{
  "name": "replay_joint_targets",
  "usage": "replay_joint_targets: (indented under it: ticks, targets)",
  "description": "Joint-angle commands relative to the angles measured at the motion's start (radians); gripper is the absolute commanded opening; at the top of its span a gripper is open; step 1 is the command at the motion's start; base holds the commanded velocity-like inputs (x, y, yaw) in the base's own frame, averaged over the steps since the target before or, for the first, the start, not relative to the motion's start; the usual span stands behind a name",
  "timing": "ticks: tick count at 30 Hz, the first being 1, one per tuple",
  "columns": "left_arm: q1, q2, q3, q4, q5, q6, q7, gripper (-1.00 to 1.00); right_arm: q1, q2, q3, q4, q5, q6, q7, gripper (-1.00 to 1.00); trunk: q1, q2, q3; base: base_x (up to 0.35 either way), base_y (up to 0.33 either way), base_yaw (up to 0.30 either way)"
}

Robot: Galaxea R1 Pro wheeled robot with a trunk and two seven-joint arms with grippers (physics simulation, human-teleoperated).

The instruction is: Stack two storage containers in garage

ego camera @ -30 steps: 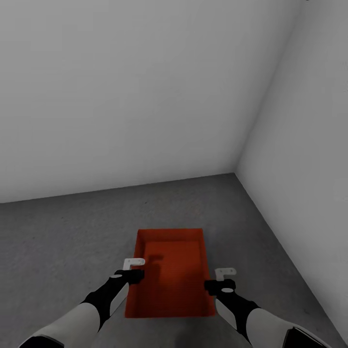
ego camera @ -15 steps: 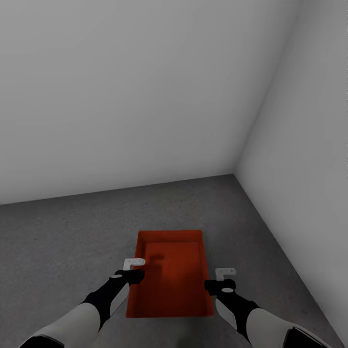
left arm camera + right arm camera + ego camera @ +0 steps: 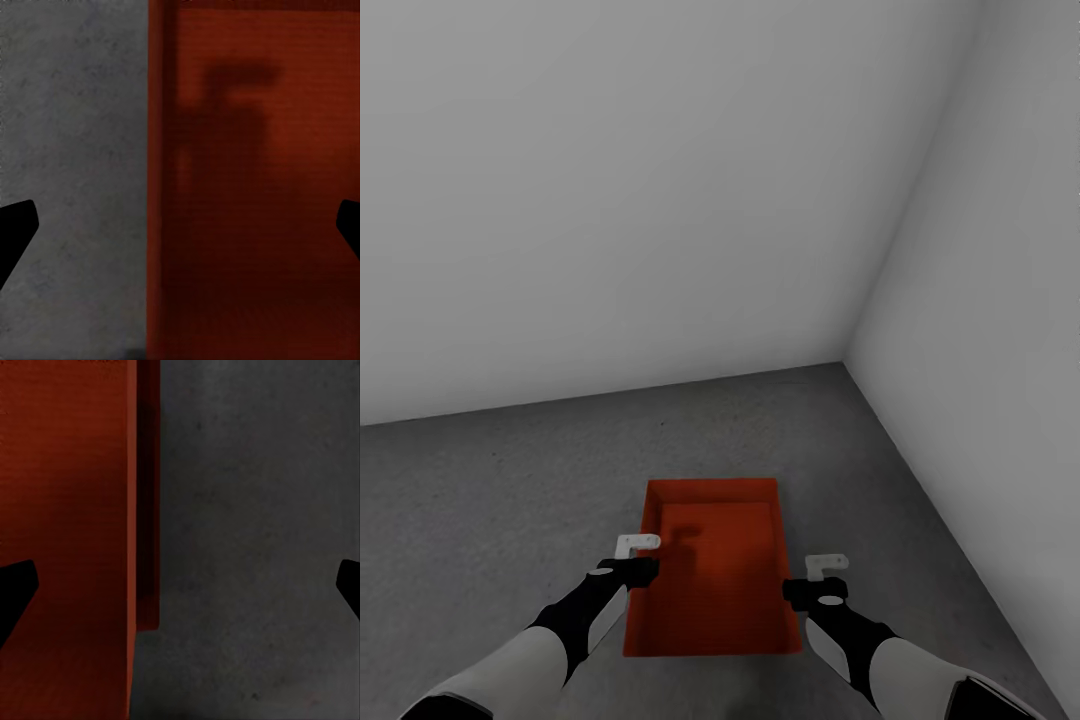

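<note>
Both pincers, left pincer [image 3: 637, 545] and right pincer [image 3: 826, 563], gape wide astride the orange-red storage container [image 3: 715, 570] on the concrete floor [image 3: 490, 500]; its near edge is visible.

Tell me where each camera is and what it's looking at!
Head view: up on the robot's head, looking down past both arms at the orange-red container on the grey floor, with the left claw and right claw over its side walls.
Left wrist view: near the left claw, looking at the container's left wall; dark fingertips show.
Right wrist view: near the right claw, looking at its right wall.
All share container and floor.
</note>
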Motion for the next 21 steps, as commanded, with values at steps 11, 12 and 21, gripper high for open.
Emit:
replay_joint_targets:
  ticks: [11,12,21]
  targets:
    - [0.0,0.002,-0.008,-0.002,0.009,0.005,0.006,1.0,-0.001,-0.002,0.008,0.0,-0.011,-0.003,-0.005,1.0,-0.042,0.077,0.034,0.0,0.0,0.0]
    - [0.0,0.002,-0.008,-0.002,0.009,0.005,0.006,1.0,-0.001,-0.002,0.008,0.0,-0.011,-0.003,-0.005,1.0,-0.046,0.084,0.037,0.0,0.0,0.0]
    - [0.0,0.002,-0.008,-0.002,0.009,0.006,0.007,1.0,-0.001,-0.002,0.008,0.0,-0.011,-0.003,-0.005,1.0,-0.081,0.147,0.065,0.0,0.0,0.0]
